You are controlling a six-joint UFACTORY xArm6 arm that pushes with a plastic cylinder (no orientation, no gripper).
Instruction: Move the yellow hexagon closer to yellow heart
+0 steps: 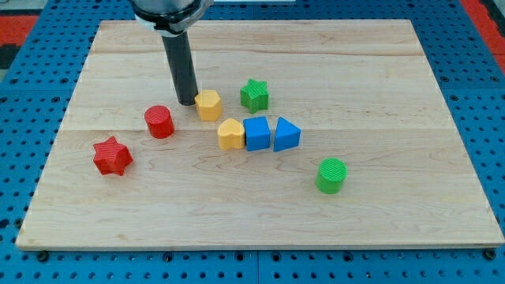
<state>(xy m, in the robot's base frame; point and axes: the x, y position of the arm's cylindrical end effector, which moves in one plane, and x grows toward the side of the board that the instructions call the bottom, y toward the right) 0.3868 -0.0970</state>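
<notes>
The yellow hexagon [209, 104] lies near the board's middle, a little toward the view's top. The yellow heart [231, 134] lies just below and right of it, a small gap between them. My tip [188, 102] stands on the board right beside the hexagon's left side, touching or almost touching it. The rod rises toward the view's top.
A blue cube [257, 133] touches the heart's right side, a blue triangle [286, 135] beside that. A green star [255, 95] lies right of the hexagon. A red cylinder [159, 121] and red star [112, 156] lie left. A green cylinder [331, 175] lies lower right.
</notes>
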